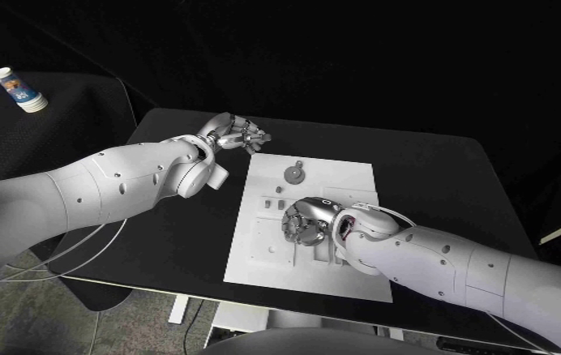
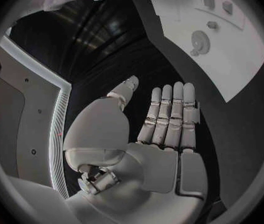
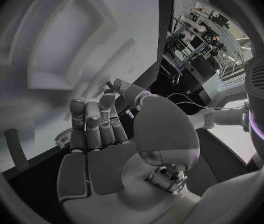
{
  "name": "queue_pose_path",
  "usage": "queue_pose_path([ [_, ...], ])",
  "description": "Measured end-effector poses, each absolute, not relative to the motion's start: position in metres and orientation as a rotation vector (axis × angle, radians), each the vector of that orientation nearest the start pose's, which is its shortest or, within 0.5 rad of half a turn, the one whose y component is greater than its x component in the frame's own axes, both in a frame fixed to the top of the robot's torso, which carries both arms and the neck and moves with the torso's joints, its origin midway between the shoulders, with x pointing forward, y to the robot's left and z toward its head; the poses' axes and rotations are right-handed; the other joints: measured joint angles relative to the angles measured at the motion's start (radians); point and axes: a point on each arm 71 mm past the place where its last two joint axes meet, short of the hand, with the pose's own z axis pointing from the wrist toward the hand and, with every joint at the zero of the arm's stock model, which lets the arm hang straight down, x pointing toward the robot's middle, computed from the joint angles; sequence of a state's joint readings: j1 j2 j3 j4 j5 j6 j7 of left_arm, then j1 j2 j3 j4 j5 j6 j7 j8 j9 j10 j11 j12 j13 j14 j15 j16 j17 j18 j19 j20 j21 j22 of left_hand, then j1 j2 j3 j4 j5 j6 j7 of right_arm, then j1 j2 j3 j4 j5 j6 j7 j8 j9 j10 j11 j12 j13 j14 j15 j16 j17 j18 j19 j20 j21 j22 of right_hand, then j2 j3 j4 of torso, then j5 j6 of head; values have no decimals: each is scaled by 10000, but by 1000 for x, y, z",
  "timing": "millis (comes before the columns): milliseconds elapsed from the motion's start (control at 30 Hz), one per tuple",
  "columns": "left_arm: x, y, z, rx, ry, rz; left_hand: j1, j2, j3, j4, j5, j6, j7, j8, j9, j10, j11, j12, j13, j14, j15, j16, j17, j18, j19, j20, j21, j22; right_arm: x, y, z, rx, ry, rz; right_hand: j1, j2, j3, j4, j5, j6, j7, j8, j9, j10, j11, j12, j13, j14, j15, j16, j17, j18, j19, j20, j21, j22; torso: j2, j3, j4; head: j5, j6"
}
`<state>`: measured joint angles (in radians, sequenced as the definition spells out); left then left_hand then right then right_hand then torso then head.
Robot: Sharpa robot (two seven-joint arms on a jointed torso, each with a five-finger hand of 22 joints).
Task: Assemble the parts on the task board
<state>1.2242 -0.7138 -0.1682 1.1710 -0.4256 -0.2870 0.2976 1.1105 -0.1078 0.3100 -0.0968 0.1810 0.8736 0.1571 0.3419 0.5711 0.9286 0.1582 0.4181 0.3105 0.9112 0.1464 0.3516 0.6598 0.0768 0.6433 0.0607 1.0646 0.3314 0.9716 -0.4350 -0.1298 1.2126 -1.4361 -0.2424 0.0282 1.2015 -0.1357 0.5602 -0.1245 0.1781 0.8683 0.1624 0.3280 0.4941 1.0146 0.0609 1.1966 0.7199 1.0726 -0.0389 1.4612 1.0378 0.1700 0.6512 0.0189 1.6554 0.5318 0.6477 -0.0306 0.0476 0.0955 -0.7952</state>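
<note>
The white task board [image 1: 351, 270] lies in the middle of the black table. A round grey part [image 1: 295, 174] with a short stem lies near its far edge, and small grey parts [image 1: 272, 203] sit below it. My right hand [image 1: 307, 221] hovers low over the board's middle, covering what is beneath it. In the right wrist view its fingers [image 3: 93, 122] are stretched side by side near the board [image 3: 57, 40], holding nothing. My left hand [image 1: 240, 135] is off the board's far left corner. Its fingers [image 2: 172, 114] are straight and empty, with the round part [image 2: 200, 41] ahead.
A white bottle [image 1: 23, 90] with a blue label stands on a dark surface far to the left. Bare black table [image 1: 444, 168] flanks the board on both sides. The table's front edge runs just below the board.
</note>
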Motion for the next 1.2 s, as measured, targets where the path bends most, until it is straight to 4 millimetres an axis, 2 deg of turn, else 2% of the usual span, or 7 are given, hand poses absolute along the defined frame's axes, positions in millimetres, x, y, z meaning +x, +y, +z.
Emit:
queue_pose_path([
  [100,535,247,-228,-7099,16366,-11145,0,0,0,0,0,0,0,0,0,0,0,0,0,0,0,0,-6,0,0,0,0,0,440,-66,-338,-3040,19579,8971,-64,-64,-170,-16,0,-416,5,-186,-86,-109,37,0,0,-55,18,0,0,0,-11,8,0,-18,0,2,-1,-2,-7],
  [200,535,247,-228,-7103,16371,-11138,0,0,0,0,0,0,0,0,0,0,0,0,0,0,0,-13,-6,1,0,0,0,0,440,-66,-338,-3054,19577,8961,-64,-64,-178,-24,0,-601,17,-238,-126,-124,52,0,0,-77,15,0,0,0,-33,-13,0,-18,0,6,-2,-13,-12],
  [567,535,247,-229,-7109,16384,-11129,0,0,0,0,0,0,0,0,-1,0,0,0,-1,0,0,-39,-6,0,0,0,0,0,440,-68,-338,-3020,19521,8914,-64,-64,-235,-23,0,-686,28,-241,-140,-124,52,0,0,-90,27,0,0,1,-47,-25,0,-27,2,13,-3,-35,-14],
  [833,535,249,-229,-7127,16378,-11094,0,0,0,0,0,0,0,0,-1,0,0,0,-2,0,0,-39,-5,-1,0,0,0,0,434,-77,-333,-2926,19375,9056,-64,-64,-234,-23,0,-734,42,-241,-139,-159,88,0,1,-102,40,1,1,1,-46,-25,0,-26,2,13,-2,-51,17],
  [967,535,252,-229,-7153,16357,-11028,0,0,0,0,0,0,0,0,-2,0,0,0,-2,0,0,-39,-5,-1,0,0,0,0,435,-85,-319,-2795,19080,9169,-64,-64,-234,-23,0,-737,44,-241,-139,-159,88,0,1,-103,40,1,1,0,-46,-25,0,-26,-1,18,-11,-58,52],
  [1200,536,254,-229,-7171,16337,-10977,0,0,0,0,0,0,0,0,-2,0,0,0,-2,0,0,-39,-4,-1,0,0,0,0,453,-108,-280,-2162,18191,9069,-160,-49,-276,18,0,-737,44,-241,-139,-159,88,0,2,-104,42,1,1,0,-46,-25,0,-26,-3,20,-25,-122,155],
])
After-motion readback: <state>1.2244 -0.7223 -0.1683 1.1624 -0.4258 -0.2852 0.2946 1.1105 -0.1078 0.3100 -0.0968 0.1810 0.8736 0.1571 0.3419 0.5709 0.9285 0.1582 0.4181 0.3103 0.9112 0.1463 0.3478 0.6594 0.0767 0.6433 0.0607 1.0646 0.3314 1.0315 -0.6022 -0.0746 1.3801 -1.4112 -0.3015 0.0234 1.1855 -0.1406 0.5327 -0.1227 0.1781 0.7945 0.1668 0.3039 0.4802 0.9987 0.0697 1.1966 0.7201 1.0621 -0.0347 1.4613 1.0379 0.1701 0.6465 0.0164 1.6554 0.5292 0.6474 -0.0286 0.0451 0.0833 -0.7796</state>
